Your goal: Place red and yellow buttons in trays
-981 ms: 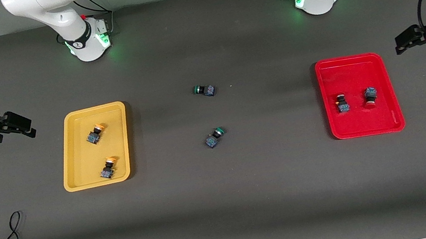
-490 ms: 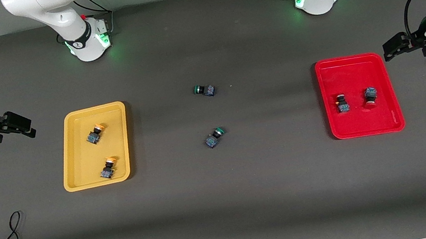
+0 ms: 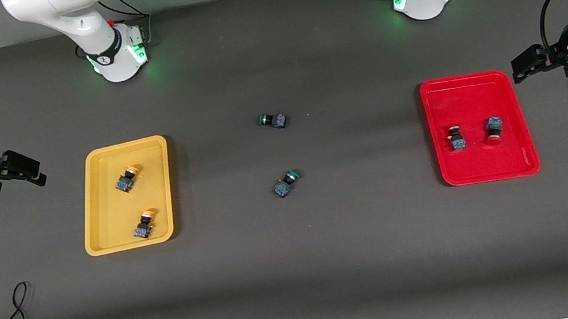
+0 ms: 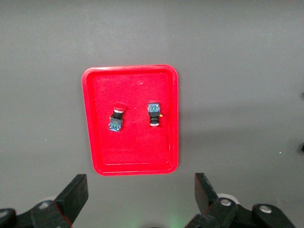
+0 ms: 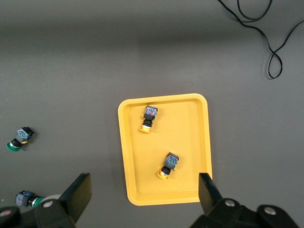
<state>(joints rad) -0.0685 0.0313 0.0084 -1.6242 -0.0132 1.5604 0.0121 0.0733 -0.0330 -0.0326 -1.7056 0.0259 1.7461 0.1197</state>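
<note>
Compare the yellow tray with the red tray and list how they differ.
Colour: the yellow tray is yellow, the red tray red.
Place: the yellow tray lies toward the right arm's end of the table, the red tray toward the left arm's end.
Contents: the yellow tray holds two yellow-capped buttons; the red tray holds two red-capped buttons.
Both are shallow, rimmed rectangles with rounded corners, flat on the table.

Two trays [image 3: 118, 148], six buttons [image 3: 126, 180], two grippers [image 3: 22, 168].
</note>
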